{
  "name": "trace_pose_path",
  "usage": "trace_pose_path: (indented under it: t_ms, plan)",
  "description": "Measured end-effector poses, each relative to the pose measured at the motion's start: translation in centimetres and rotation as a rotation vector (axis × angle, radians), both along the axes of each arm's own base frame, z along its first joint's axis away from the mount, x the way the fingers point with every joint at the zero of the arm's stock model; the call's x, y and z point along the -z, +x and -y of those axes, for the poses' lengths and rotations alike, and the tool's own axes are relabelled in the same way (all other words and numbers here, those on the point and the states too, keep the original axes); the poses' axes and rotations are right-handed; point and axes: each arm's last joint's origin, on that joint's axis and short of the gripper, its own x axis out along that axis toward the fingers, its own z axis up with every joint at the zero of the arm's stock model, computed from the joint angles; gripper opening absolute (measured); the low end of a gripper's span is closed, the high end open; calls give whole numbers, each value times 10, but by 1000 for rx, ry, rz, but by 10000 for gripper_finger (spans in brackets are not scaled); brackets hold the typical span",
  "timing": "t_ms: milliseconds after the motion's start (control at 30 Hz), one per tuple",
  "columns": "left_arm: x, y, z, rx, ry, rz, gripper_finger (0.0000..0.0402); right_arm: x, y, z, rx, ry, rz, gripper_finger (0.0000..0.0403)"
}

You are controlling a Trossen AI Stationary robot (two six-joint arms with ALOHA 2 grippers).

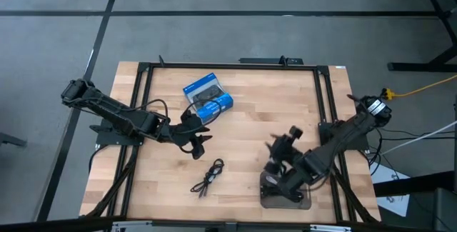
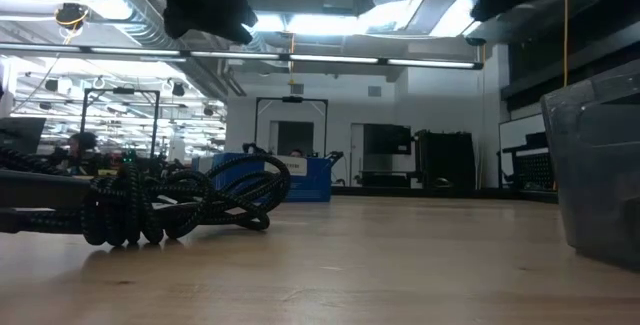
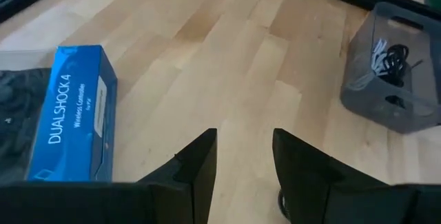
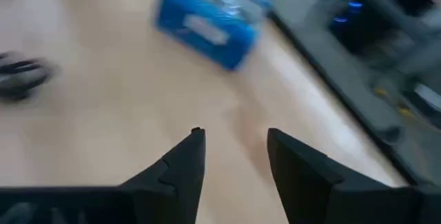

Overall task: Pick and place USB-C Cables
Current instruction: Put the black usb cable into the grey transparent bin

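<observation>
One black coiled USB-C cable (image 1: 208,177) lies loose on the wooden table, toward the near edge; the low view shows it close up (image 2: 180,200). More cables, black and whitish (image 3: 386,55), lie inside a grey bin (image 3: 396,79). My left gripper (image 1: 200,145) is open and hovers just beyond the loose cable, between it and a blue box (image 1: 208,96); its own view shows the open fingers (image 3: 244,138) over bare wood. My right gripper (image 1: 280,146) is open too (image 4: 234,138) and hangs above the table just beyond the bin (image 1: 285,193).
The blue box (image 3: 69,120) reads DUALSHOCK 4 and rests flat at the table's far middle. The grey bin (image 2: 600,165) stands at the near edge, right of centre. A black frame (image 1: 214,66) borders the tabletop. Bare wood lies between the cable and the bin.
</observation>
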Motion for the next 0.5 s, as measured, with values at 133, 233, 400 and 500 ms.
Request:
trace_pose_path:
  t_ms: [133, 233, 400, 500]
  plan:
    - [-1, 1, -1, -9, 4, 10, 135, 1, -4, 23, 159, 18, -71, 152]
    - [-2, 6, -1, -26, -89, 58, 135, 0, -12, 36, 269, 31, -169, 147]
    - [18, 26, 20, 8, -358, 70, 135, -1, -17, 43, 289, -12, -223, 146]
    - [34, 38, 36, 44, -464, 42, 135, -2, -15, 47, 293, -31, -194, 145]
